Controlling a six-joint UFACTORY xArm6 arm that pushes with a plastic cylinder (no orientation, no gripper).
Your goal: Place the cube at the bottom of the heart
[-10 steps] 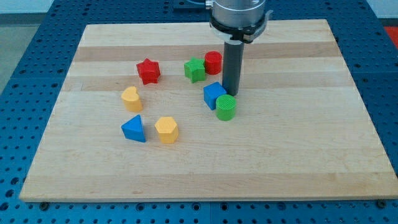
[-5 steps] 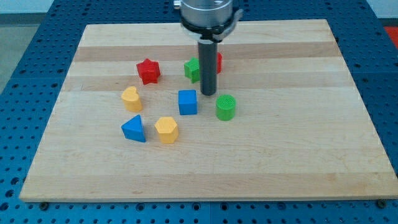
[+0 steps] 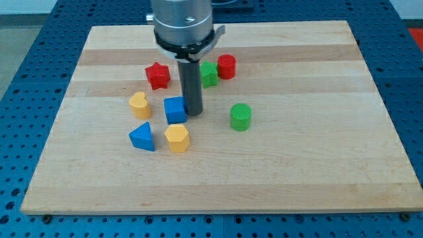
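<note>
Camera view showed my tip (image 3: 193,113), a plain rod with nothing to spread or pinch, pressed against the right side of the blue cube (image 3: 175,110). That cube sat on the wooden surface (image 3: 317,165), just right of the yellow heart (image 3: 139,104) and above the yellow hexagon (image 3: 177,137).
</note>
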